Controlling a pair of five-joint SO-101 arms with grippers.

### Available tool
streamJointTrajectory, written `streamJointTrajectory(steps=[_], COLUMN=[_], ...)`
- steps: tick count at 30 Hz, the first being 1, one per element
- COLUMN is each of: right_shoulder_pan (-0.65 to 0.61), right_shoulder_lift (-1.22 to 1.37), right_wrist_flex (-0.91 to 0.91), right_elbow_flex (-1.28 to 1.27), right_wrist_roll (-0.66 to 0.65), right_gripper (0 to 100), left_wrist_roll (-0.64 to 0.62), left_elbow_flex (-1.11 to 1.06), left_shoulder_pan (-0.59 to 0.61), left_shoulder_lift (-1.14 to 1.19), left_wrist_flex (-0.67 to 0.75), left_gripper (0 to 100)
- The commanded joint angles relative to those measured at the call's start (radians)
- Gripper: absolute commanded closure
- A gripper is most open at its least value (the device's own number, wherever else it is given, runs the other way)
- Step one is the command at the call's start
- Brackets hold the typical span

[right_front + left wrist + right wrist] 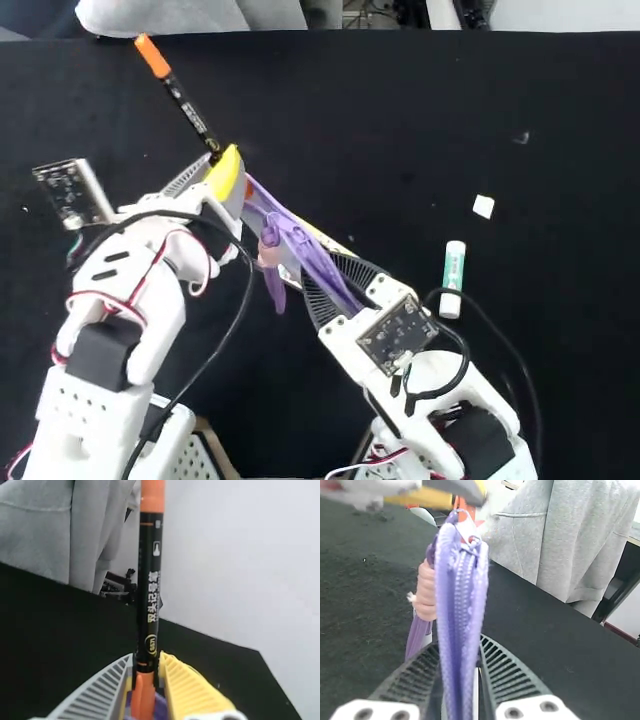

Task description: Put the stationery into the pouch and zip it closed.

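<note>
One orange-capped black marker pen (150, 580), gripped in the closed left claw (146, 662) and standing out past its tips; one purple fabric zip pouch (461, 580), clamped in the closed right claw (461, 650), reaching toward the left claw.

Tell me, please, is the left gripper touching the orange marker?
Touching. The left wrist view shows the orange marker clamped in the left gripper, its barrel pressed on both sides with no gap and standing out beyond the gripper.
</note>
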State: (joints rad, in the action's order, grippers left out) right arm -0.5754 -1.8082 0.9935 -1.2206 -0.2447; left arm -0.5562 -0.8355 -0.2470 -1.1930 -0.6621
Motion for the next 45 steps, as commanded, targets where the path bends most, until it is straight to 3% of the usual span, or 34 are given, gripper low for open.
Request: streamJointTrajectory(steps=[1,8,11,13,19,26,29,32,37,45], right_shoulder_pan=[-0.002,-0.002,-0.002,-0.002,-0.002,-0.002,-0.002,-0.002,-0.002,-0.002], right_shoulder_lift=[-0.088,-0.088,-0.088,-0.088,-0.088,-0.088,-0.088,-0.088,-0.088,-0.088], right_wrist_flex=[-0.002,-0.002,-0.002,-0.002,-0.005,-0.006,-0.006,-0.006,-0.005,-0.003], right_elbow_flex=[0.001,0.001,0.001,0.001,0.001,-0.001,-0.001,-0.001,-0.001,-0.001], right_wrist_roll=[-0.008,-0.008,-0.008,-0.008,-0.008,-0.008,-0.008,-0.008,-0.008,-0.008], right_gripper=[98.7,98.7,98.7,98.7,98.7,98.7,98.7,98.7,98.7,98.7], left_wrist_roll=[0.009,0.054,0.175,0.175,0.180,0.199,0.319,0.427,0.496,0.563], left_elbow_flex=[-0.036,-0.124,-0.151,-0.165,-0.160,-0.124,-0.097,-0.091,-0.091,-0.067], left_shoulder_pan=[0.001,0.001,-0.010,-0.008,-0.007,-0.019,-0.104,-0.196,-0.251,-0.257], left_shoulder_lift=[-0.015,-0.015,-0.015,-0.017,-0.017,-0.017,-0.017,-0.017,-0.017,-0.114], left_wrist_flex=[0.044,0.075,0.074,0.074,0.074,0.078,0.075,0.074,0.072,-0.072], left_gripper=[97,96,85,81,80,80,83,91,96,96])
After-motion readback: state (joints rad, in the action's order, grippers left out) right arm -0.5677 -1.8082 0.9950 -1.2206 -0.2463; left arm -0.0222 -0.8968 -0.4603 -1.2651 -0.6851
